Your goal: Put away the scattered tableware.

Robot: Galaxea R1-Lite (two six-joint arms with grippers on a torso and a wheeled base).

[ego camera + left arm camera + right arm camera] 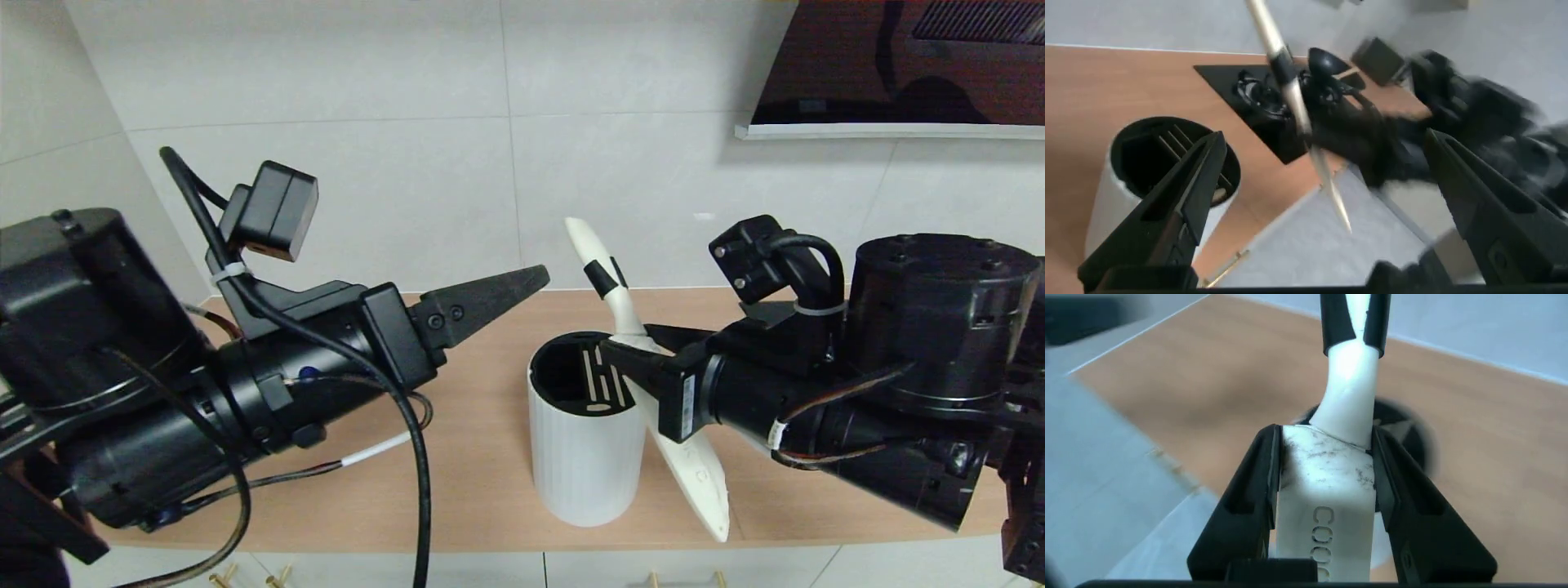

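Knife [690,465], white with a black band on its handle, is clamped in the right gripper [641,347]. The fingers pinch it across the flat at the base of the blade, just below the handle. The handle slants up toward the wall, and the blade slants down toward the table's [457,490] front edge. The blade passes outside the holder [584,457], close by its right side, and is not in it.

The knife looks light and stiff, with a smooth face that could slide between the fingers, so the broad flat near the handle seems the safest place to hold it. If it is ceramic, it could chip on a hard knock against the rim. The point also needs to be kept clear of the holder's wall.

The left gripper [522,286] is spread wide and holds nothing. It hangs above the table to the left of the holder.

The holder is a white ribbed cylinder standing upright near the front edge. Its inside is dark, with pale slots in the wall, and I cannot tell whether anything lies in it.
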